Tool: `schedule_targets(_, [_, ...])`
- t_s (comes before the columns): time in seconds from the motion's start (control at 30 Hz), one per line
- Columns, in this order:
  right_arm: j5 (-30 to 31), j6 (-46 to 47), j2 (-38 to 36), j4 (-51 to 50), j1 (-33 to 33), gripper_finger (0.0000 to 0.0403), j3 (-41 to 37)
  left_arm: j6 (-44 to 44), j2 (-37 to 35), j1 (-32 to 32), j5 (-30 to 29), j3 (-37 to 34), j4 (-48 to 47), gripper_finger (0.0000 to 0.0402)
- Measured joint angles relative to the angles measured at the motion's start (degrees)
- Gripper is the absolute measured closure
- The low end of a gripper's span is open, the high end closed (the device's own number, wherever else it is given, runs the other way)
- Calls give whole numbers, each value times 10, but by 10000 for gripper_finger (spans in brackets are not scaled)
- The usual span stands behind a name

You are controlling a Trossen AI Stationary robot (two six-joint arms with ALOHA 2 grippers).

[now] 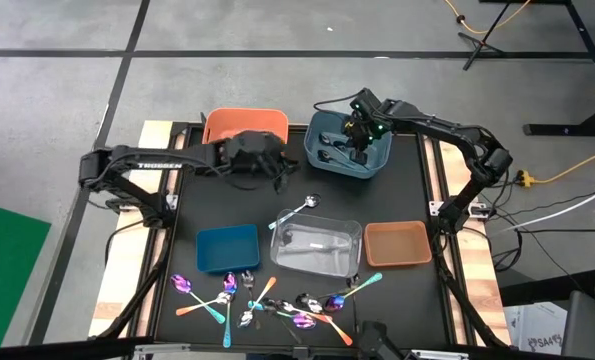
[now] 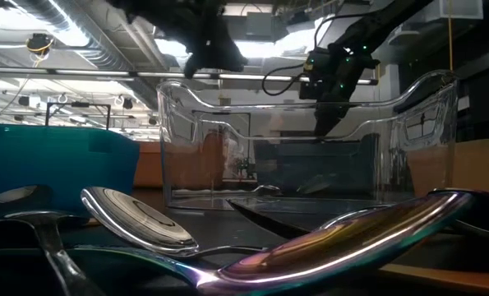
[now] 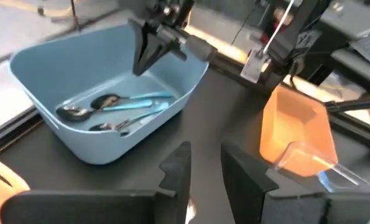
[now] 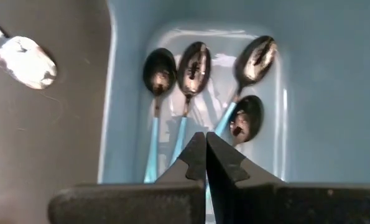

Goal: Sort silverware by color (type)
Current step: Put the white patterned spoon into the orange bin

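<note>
Over the light-blue bin (image 1: pixel 349 143) at the far side of your worktop (image 1: pixel 407 190), your right claw (image 4: pixel 206 142) hangs with its fingers pressed together and nothing between them; below it, inside that bin, lie the teal-handled spoons (image 4: pixel 194 65), bowls side by side; your left claw (image 3: pixel 204 163) sits near the orange bin (image 1: pixel 243 124) at the far left-centre, its fingers parted by a narrow gap, and you cannot tell from these views whether anything is caught in it; a teal-handled spoon (image 1: pixel 295 212) lies on the worktop between the light-blue bin and the clear bin (image 1: pixel 317 246), its handle reaching that bin's corner; the clear bin is empty; a dark-blue bin (image 1: pixel 227 247) stands to its left and a brown bin (image 1: pixel 397 244) to its right; along the near edge the rest of the silverware (image 1: pixel 267 302) is scattered loose, iridescent, orange-handled and teal-handled pieces mixed together.
</note>
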Motion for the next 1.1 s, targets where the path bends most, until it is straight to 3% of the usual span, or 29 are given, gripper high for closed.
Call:
schedule_targets(0.17, [-43,8,0,0,5,402,0,-41,84,13,18,88,-100,319])
schedule_targets(0.4, [-42,7,0,1,20,402,0,-97,182,22,74,161,-211,319])
schedule_targets(0.6, [-31,7,0,2,23,402,0,-135,231,23,138,165,-217,319])
schedule_targets(1.1, [-33,7,0,4,23,402,0,-136,300,-8,128,165,-205,319])
